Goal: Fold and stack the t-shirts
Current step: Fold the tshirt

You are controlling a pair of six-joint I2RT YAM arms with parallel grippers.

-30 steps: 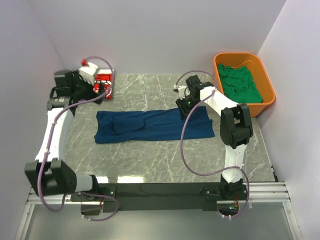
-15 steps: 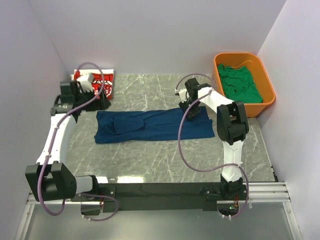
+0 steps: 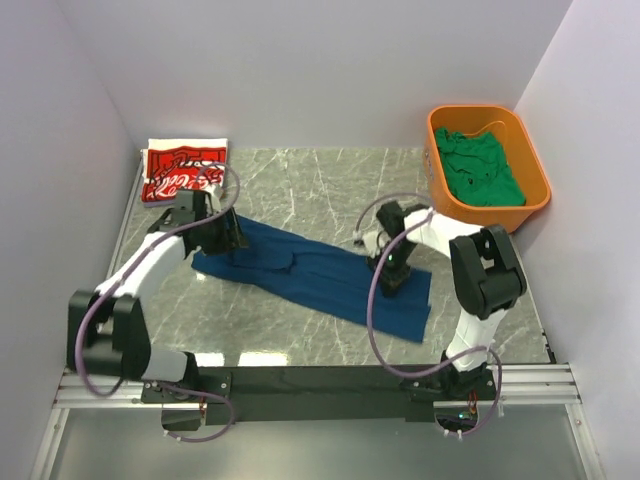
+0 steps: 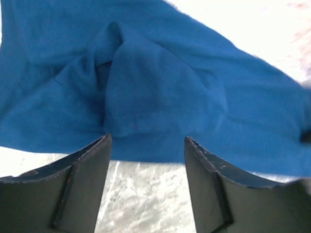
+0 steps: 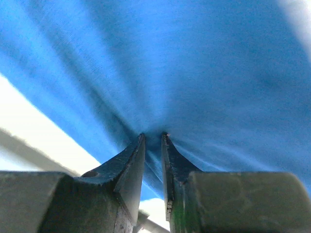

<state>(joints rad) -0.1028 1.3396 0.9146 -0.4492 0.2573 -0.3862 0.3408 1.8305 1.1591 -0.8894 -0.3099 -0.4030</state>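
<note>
The navy blue t-shirt (image 3: 320,280) lies folded into a long strip, slanting from the left middle of the table towards the near right. My right gripper (image 3: 392,278) is at its right part, and in the right wrist view that gripper (image 5: 153,135) is shut on a pinch of the blue cloth (image 5: 204,63). My left gripper (image 3: 228,240) stands at the strip's left end. There it (image 4: 146,138) is open with bare marble between its fingers (image 4: 92,160), and the cloth's edge (image 4: 160,82) lies just past the tips. The red t-shirt (image 3: 180,170) lies folded at the back left corner. The green t-shirt (image 3: 482,170) fills the tub.
The orange plastic tub (image 3: 535,195) stands at the back right against the right wall. White walls close in the marble table (image 3: 300,180) on the left, back and right. The arms' base rail (image 3: 320,380) runs along the near edge.
The right gripper has closed on the navy shirt and dragged its right end nearer, so the strip now lies aslant. The left arm came from the red shirt to the strip's left end, its jaws narrowing.
</note>
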